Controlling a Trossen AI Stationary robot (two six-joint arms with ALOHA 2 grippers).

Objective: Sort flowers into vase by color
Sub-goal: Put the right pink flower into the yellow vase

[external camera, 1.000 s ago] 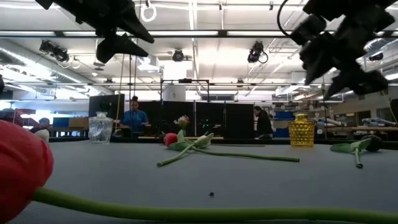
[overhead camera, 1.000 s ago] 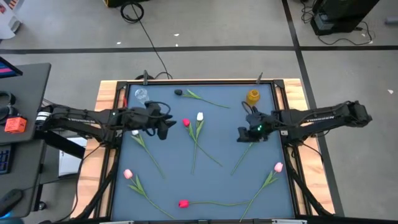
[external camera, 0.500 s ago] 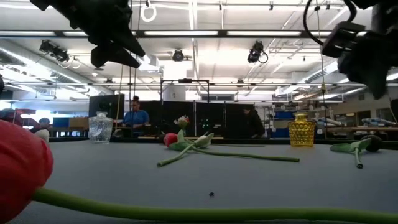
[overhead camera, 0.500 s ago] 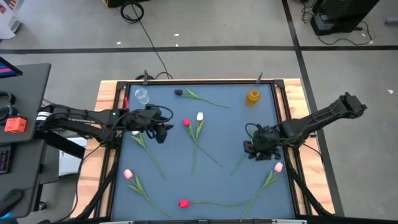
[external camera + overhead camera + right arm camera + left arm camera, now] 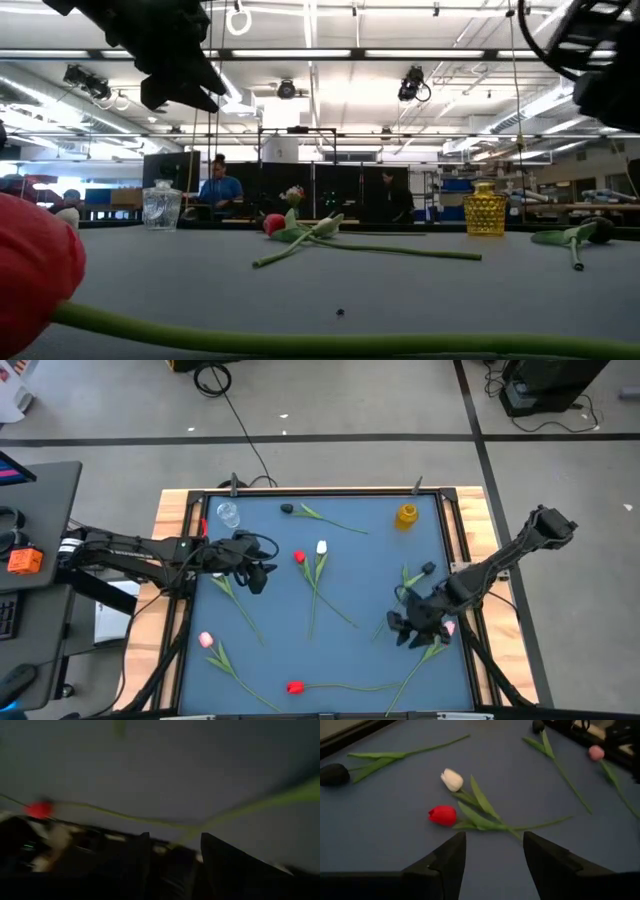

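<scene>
Artificial tulips scattered flat on a dark blue table (image 5: pixel 250 670), two dark robot arms above, two small vases at the far edge.

Nearest the front edge, a red tulip (image 5: pixel 295 687) with its stem running right; just left of it, a pink tulip (image 5: pixel 205 640) lying diagonally. At near right, the right gripper (image 5: pixel 400 630) low beside another pink tulip (image 5: pixel 449 627), fingers (image 5: pixel 220 855) parted, holding nothing. In the middle, a red tulip (image 5: pixel 443 815) and a white tulip (image 5: pixel 452 779) side by side, stems crossing. Left of those, the left gripper (image 5: pixel 262 565) raised over the table, fingers (image 5: pixel 445 862) spread, empty. Along the far edge, a dark tulip (image 5: pixel 287 509), a clear glass vase (image 5: pixel 228 513) at left, and a yellow vase (image 5: pixel 407 515) at right. No flower in either vase.
</scene>
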